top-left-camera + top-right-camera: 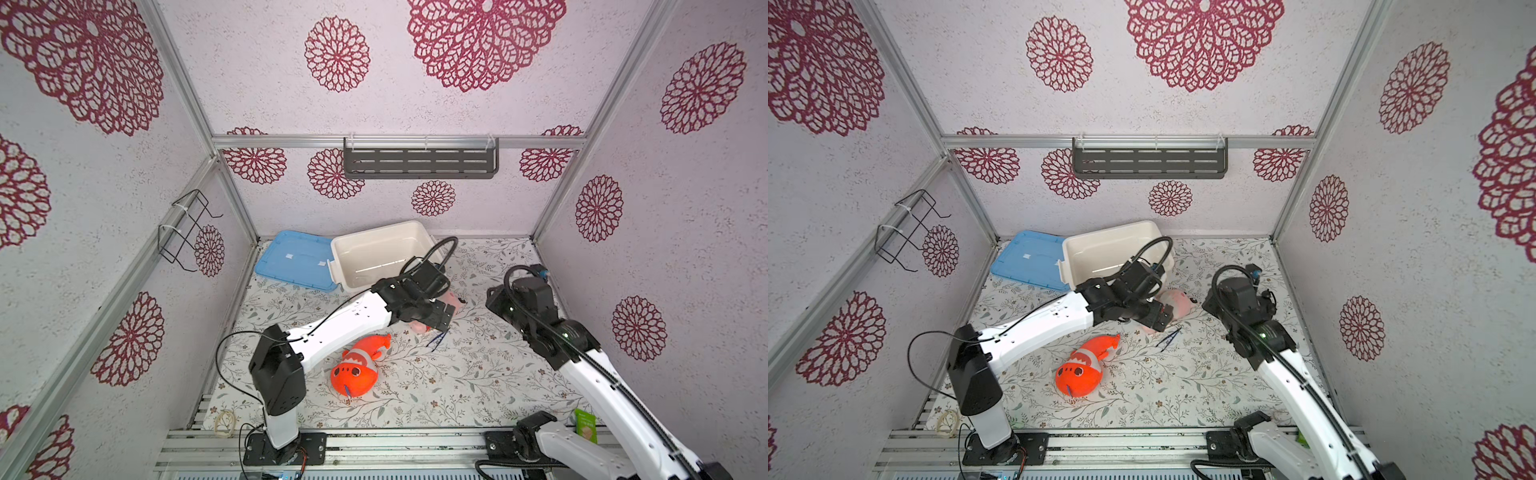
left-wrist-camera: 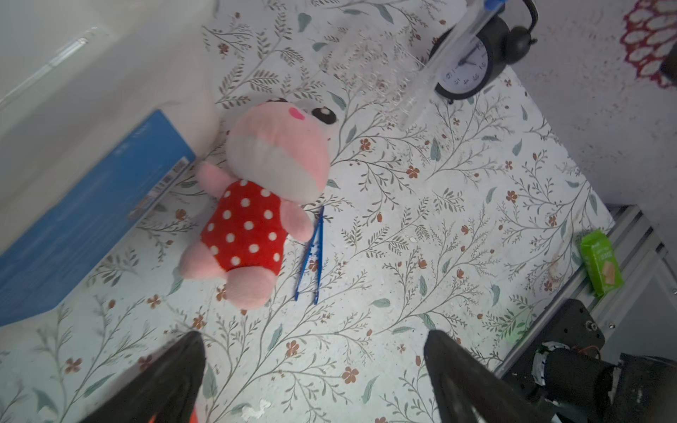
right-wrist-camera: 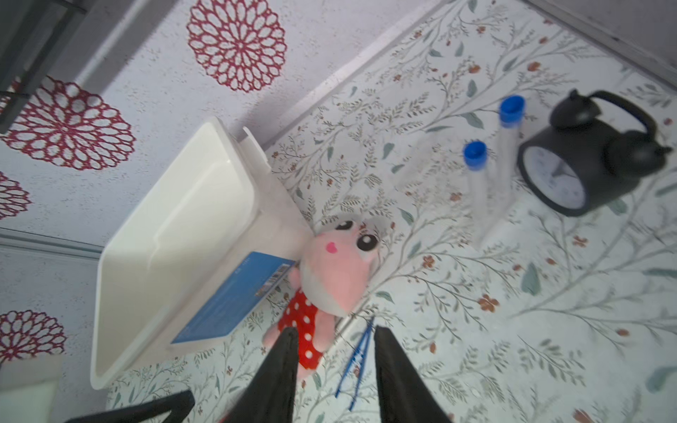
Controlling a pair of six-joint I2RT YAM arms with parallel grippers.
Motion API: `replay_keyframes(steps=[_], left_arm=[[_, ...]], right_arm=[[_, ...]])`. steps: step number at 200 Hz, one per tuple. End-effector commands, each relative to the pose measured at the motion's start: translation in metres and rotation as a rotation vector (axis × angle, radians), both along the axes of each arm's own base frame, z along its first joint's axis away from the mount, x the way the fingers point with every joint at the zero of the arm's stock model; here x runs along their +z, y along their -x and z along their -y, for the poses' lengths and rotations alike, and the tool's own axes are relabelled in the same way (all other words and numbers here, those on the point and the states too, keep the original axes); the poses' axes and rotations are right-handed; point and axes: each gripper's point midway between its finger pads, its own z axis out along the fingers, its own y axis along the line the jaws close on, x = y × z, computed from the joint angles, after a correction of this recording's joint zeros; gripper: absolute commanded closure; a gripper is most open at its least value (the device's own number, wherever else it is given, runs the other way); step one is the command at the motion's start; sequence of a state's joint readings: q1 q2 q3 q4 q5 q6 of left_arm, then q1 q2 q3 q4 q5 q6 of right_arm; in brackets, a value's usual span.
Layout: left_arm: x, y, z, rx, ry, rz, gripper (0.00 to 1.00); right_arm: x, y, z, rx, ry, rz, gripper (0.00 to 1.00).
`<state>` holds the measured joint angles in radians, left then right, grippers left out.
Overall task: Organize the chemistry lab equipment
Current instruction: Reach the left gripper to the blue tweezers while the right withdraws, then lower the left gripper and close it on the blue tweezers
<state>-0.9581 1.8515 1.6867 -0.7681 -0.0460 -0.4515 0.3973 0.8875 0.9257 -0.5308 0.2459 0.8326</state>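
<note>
Dark blue tweezers [image 1: 436, 338] [image 1: 1169, 337] [image 2: 311, 256] [image 3: 357, 362] lie on the flowered mat beside the pink plush doll. My left gripper [image 2: 313, 335] [image 1: 440, 316] hovers just short of them, jaws wide open and empty. My right gripper [image 3: 335, 331] is to the right of the tweezers and the doll, jaws partly open with nothing between them; in both top views its wrist hides its fingers. Two clear blue-capped tubes [image 3: 476, 175] [image 3: 509, 139] lie next to a black alarm clock. Faint clear glassware [image 2: 366, 62] sits near the tubes. The white bin [image 1: 345, 266] is empty.
The pink plush doll [image 2: 263, 205] [image 3: 329, 278] lies against the bin. An orange plush fish [image 1: 359, 365] lies mid-mat. The blue lid [image 1: 295, 259] lies left of the bin. The alarm clock [image 3: 582, 164] stands at the far right, a green packet [image 2: 600, 262] at the front edge.
</note>
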Motion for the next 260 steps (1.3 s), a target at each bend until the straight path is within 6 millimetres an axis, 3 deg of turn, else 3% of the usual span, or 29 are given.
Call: replay_keyframes(steps=[1, 18, 20, 27, 55, 93, 104, 127, 260], left_arm=[[-0.014, 0.016, 0.018, -0.061, -0.017, -0.056, 0.08], [-0.023, 0.021, 0.027, -0.074, -0.035, -0.081, 0.11], [-0.036, 0.021, 0.03, -0.077, -0.06, -0.095, 0.11], [-0.043, 0.022, 0.035, -0.089, -0.085, -0.098, 0.11], [-0.068, 0.022, 0.05, -0.121, -0.169, -0.132, 0.1], [-0.104, 0.011, 0.042, -0.055, -0.313, -0.154, 0.21], [-0.112, 0.008, 0.039, -0.023, -0.34, -0.157, 0.26], [-0.129, 0.006, 0.035, 0.02, -0.387, -0.178, 0.29], [-0.179, 0.003, 0.032, 0.001, -0.441, -0.245, 0.42]], right_arm=[[-0.003, 0.02, 0.015, -0.015, -0.016, 0.014, 0.59], [-0.015, 0.031, 0.023, -0.031, -0.056, -0.013, 0.59], [-0.016, 0.032, 0.023, -0.031, -0.063, -0.015, 0.59], [-0.019, 0.036, 0.024, -0.035, -0.079, -0.023, 0.58], [-0.019, 0.052, 0.034, -0.069, -0.1, -0.012, 0.57], [-0.01, 0.065, 0.04, -0.05, -0.053, -0.021, 0.56], [-0.008, 0.067, 0.04, -0.041, -0.04, -0.029, 0.51], [-0.006, 0.067, 0.038, -0.024, -0.037, -0.028, 0.51], [0.001, 0.073, 0.046, -0.073, -0.071, 0.015, 0.51]])
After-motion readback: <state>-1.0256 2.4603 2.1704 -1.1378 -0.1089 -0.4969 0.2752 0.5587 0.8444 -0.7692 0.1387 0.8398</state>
